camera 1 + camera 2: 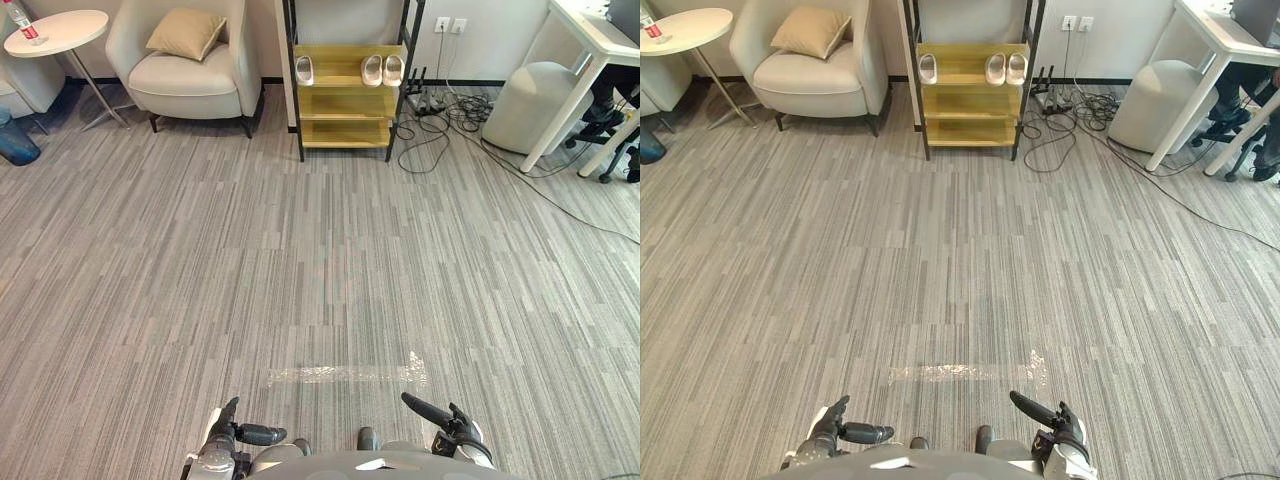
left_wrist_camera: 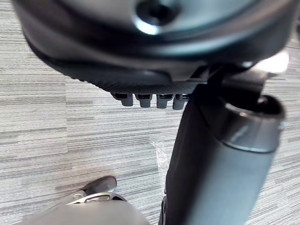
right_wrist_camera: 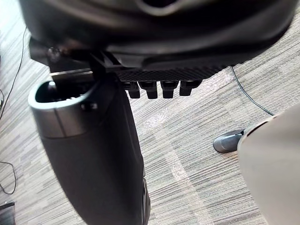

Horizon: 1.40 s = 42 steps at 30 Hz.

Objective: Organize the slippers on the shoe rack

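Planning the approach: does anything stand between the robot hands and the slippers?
Nothing visible: only carpet and tape lie between the left robot hand, the right robot hand and the slippers on the rack.

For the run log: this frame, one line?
shoe rack: far ahead | slippers: three on top visible shelf | left hand: open, empty, low | right hand: open, empty, low

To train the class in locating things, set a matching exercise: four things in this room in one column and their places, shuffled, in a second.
Things:
1 slippers
2 cushion
3 bottle
4 cables

Places:
A on the round table
B on the shoe rack, top shelf
C on the floor, right of that rack
D on the armchair

Pairs: 1-B, 2-D, 3-A, 4-C
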### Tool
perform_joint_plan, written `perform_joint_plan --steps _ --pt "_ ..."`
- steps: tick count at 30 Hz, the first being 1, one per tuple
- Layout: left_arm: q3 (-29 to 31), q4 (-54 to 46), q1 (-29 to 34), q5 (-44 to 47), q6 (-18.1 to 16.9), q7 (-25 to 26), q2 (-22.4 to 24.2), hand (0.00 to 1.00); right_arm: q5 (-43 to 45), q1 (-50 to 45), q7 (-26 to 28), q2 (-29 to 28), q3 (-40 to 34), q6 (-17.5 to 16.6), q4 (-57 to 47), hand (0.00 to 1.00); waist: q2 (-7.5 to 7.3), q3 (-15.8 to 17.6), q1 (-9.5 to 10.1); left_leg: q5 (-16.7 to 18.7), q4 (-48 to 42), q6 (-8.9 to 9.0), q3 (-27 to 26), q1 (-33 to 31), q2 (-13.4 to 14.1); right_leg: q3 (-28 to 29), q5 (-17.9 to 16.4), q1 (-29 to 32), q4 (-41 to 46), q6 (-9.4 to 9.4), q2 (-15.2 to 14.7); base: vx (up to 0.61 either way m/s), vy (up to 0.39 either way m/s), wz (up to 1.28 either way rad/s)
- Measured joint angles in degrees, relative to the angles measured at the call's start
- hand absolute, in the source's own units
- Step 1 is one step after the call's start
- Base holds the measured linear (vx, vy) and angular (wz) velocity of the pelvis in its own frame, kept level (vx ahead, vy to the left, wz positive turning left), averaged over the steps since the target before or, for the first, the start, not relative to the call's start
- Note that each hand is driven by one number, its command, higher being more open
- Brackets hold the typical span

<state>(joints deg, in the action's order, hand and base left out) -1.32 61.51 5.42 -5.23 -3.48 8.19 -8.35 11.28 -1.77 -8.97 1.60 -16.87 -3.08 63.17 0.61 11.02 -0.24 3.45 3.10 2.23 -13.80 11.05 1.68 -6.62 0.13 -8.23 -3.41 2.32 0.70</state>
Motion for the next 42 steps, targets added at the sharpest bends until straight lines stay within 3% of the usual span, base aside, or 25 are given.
perform_joint_plan --steps 20,22,24,26,28,29,30,31,34,36,37,38,39,40,41,42 --pt "0.0 0.0 -0.1 -1.0 0.3 0.1 0.0 1.00 -0.5 0.0 0.0 0.0 0.7 0.1 0.0 1.00 -0.10 -0.5 0.01 0.4 0.4 -0.33 -0.3 -1.2 0.0 -0.1 0.0 0.6 -1.2 -0.01 0.1 -0.02 -0.024 0.00" --pt "0.0 0.0 -0.4 -1.0 0.3 0.1 0.0 1.00 -0.5 0.3 0.1 0.2 0.8 0.1 0.0 1.00 -0.07 -0.7 0.31 2.7 -2.8 -0.69 -1.9 -3.8 0.5 1.2 -1.8 4.3 2.5 -0.22 0.1 0.01 -0.006 -0.34" --pt "0.0 0.0 -1.0 -0.9 0.3 0.1 -0.4 1.00 -0.2 0.5 0.0 0.3 0.8 0.3 -0.5 1.00 -0.36 -0.5 0.19 5.8 -7.3 -0.95 -3.6 -6.3 0.9 2.6 -7.5 10.7 14.0 0.13 -0.8 0.06 -0.003 -0.35" --pt "-1.3 0.0 -1.4 -0.9 0.4 0.1 -1.0 1.00 -0.2 0.4 0.0 0.4 1.0 0.3 -1.1 1.00 -0.76 -0.3 -0.01 7.8 -9.5 -1.34 -4.3 -6.2 0.3 2.2 -11.5 14.0 23.0 2.13 -2.3 0.07 0.029 -0.24" --pt "-3.2 0.0 -2.1 -0.9 0.4 0.1 -1.3 1.00 0.1 0.7 0.1 0.7 1.3 0.2 -2.0 1.00 -0.48 -0.1 -0.45 8.7 -9.3 -1.68 -4.2 -4.8 -0.2 -0.7 -12.7 18.6 35.1 3.80 -4.3 0.16 0.099 -0.06" --pt "-4.4 0.0 -3.1 -1.0 0.5 0.1 -1.5 1.00 0.2 1.1 0.2 0.8 1.4 0.0 -2.8 1.00 -0.40 0.5 -1.12 8.9 -8.8 -2.17 -3.5 -2.8 -0.6 -3.6 -13.6 22.0 43.2 3.60 -6.2 0.19 0.100 0.15" --pt "-4.6 0.1 -3.3 -1.0 0.5 0.1 -1.6 1.00 0.2 1.1 0.3 1.0 1.4 -0.2 -2.8 1.00 -0.07 0.8 -1.52 9.2 -8.5 -2.20 -3.2 -1.7 -0.6 -5.1 -14.9 22.8 45.1 2.51 -7.0 0.29 0.052 0.20" --pt "-4.6 0.0 -3.5 -1.0 0.5 0.2 -1.4 1.00 0.1 1.1 0.3 1.2 1.9 -0.3 -2.9 1.00 -0.08 0.8 -1.54 9.9 -8.0 -1.91 -2.8 -0.1 -0.4 -6.5 -16.1 23.8 45.0 0.88 -7.5 0.22 -0.013 0.19" --pt "-4.5 0.0 -4.4 -0.9 0.5 0.3 -0.5 1.00 0.1 1.7 0.3 2.0 2.0 -0.3 -4.1 1.00 1.27 1.6 -2.90 10.9 -5.8 -0.47 -1.2 3.0 2.2 -9.0 -15.7 28.5 37.2 0.19 -6.6 0.38 -0.108 0.39" --pt "-4.5 0.1 -4.5 -0.9 0.5 0.0 -0.1 1.00 0.0 2.0 0.2 3.0 2.4 -0.2 -4.1 1.00 1.63 1.9 -3.69 11.4 -4.7 1.37 -0.8 4.7 3.2 -7.8 -9.0 29.6 31.2 -0.69 -5.2 0.42 -0.183 0.34" --pt "-4.3 0.8 -4.9 -0.9 0.4 0.1 0.6 1.00 0.0 1.7 0.3 3.6 2.0 0.0 -3.7 1.00 2.75 2.2 -3.53 12.5 -4.6 3.37 -1.1 6.5 4.6 -8.3 -5.3 28.9 32.6 -3.10 -4.3 0.49 -0.213 0.13" --pt "-3.9 0.8 -5.3 -1.0 0.3 0.2 1.6 1.00 0.0 1.8 0.0 4.2 2.0 0.0 -3.7 1.00 3.65 2.4 -3.46 12.1 -5.5 4.25 -1.3 6.3 5.6 -8.6 -6.9 29.0 33.9 -4.24 -4.0 0.61 -0.266 0.16" --pt "-3.9 0.8 -6.0 -1.0 0.2 0.2 2.6 1.00 0.0 1.9 0.0 4.5 1.9 0.1 -3.6 1.00 3.93 2.6 -3.62 11.1 -8.7 5.98 -1.3 5.1 5.8 -8.8 -8.6 28.6 34.4 -4.64 -4.2 0.41 -0.173 0.13" --pt "-3.9 0.8 -6.2 -1.0 0.2 0.1 3.1 1.00 0.0 1.9 0.0 4.5 1.8 0.2 -3.4 1.00 4.12 2.7 -3.62 10.6 -11.3 6.44 -1.2 4.1 6.2 -9.0 -8.9 28.0 34.0 -4.86 -4.2 0.51 -0.237 0.19" --pt "-3.9 0.8 -6.3 -1.0 0.2 0.0 4.4 1.00 0.0 1.9 0.1 4.5 1.5 0.3 -2.5 1.00 4.15 2.7 -3.66 8.6 -19.9 6.58 -1.0 0.8 7.1 -9.4 -9.4 25.0 31.5 -5.13 -4.2 0.50 -0.229 0.26" --pt "-3.7 0.5 -6.3 -0.9 0.2 -0.2 5.6 1.00 0.0 1.4 0.0 4.5 1.6 0.5 -2.1 1.00 4.06 2.8 -3.84 5.4 -31.1 5.56 -0.7 -3.4 8.8 -9.8 -9.5 20.3 27.2 -5.13 -3.9 0.59 -0.275 0.32"
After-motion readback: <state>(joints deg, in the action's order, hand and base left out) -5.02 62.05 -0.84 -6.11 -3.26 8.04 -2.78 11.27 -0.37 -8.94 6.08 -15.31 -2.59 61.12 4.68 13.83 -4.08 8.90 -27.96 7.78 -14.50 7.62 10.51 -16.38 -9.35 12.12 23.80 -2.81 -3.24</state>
